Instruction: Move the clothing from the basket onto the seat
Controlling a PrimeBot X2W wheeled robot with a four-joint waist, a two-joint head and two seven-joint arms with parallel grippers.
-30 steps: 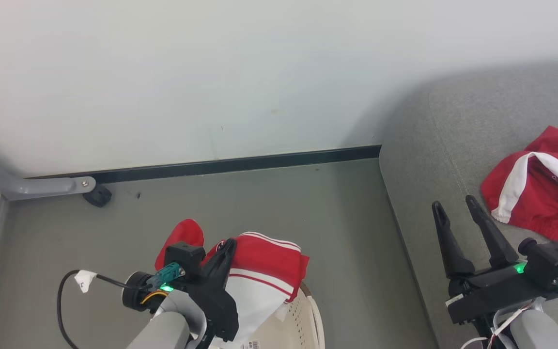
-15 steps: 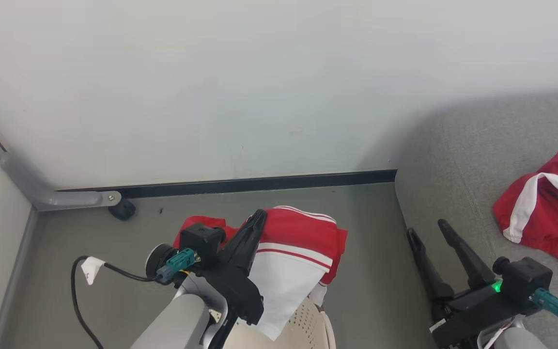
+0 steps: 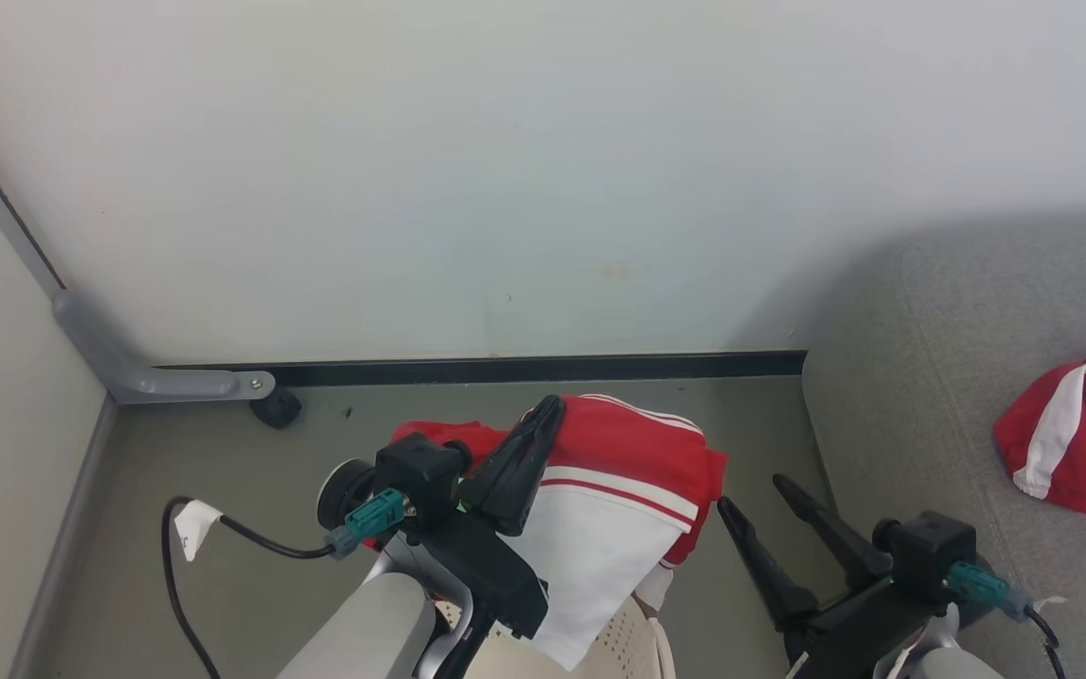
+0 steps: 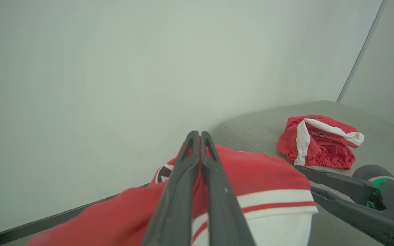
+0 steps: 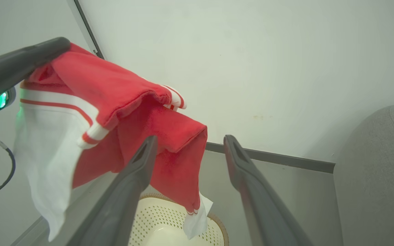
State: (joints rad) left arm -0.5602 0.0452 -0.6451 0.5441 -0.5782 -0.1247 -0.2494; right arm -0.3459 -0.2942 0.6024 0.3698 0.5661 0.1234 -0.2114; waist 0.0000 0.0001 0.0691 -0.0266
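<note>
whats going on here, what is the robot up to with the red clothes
The left gripper is shut on a red and white garment and holds it up in the air above the cream basket. The right gripper is open and empty, beside the edge of the grey seat. A second red garment already lies on that seat.

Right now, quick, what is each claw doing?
Left claw: closed, holding the red garment.
Right claw: open, holding nothing.
</note>
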